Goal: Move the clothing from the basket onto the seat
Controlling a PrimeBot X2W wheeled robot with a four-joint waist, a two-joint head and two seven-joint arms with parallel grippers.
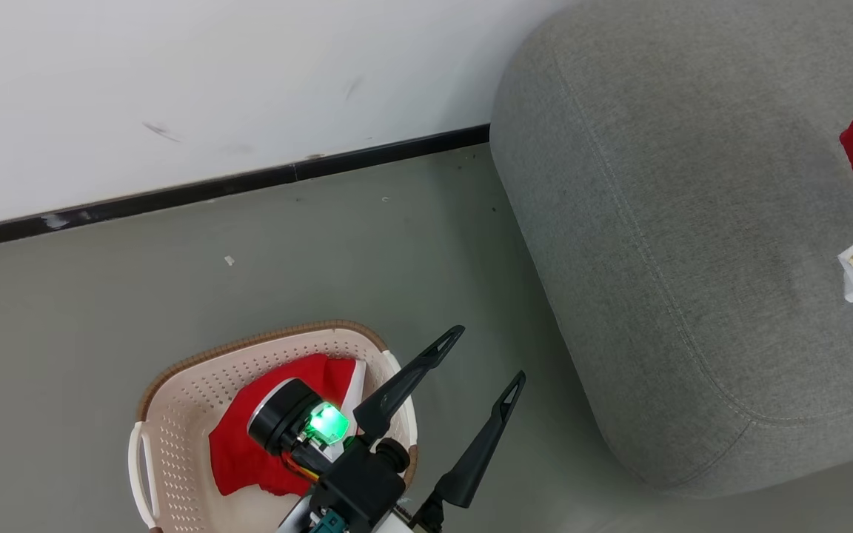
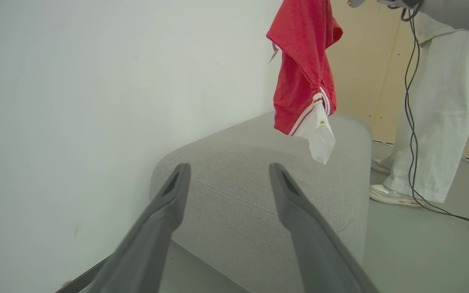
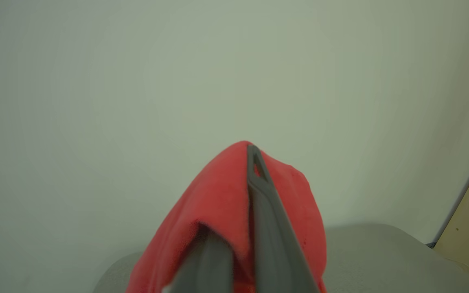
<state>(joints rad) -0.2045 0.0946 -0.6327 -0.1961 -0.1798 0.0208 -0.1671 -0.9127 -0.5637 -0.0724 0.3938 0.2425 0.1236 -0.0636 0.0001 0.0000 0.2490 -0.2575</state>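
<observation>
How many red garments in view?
2. One garment lies in the basket; the other garment hangs from the right gripper over the sofa. More may hide under the first.

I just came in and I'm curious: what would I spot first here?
First comes the bright red garment, dangling in the air above the grey sofa and pinched by the right end effector. Next is another red garment, lying in the cream basket on the floor. In the head view, the open left end effector shows over the basket's edge.
</observation>
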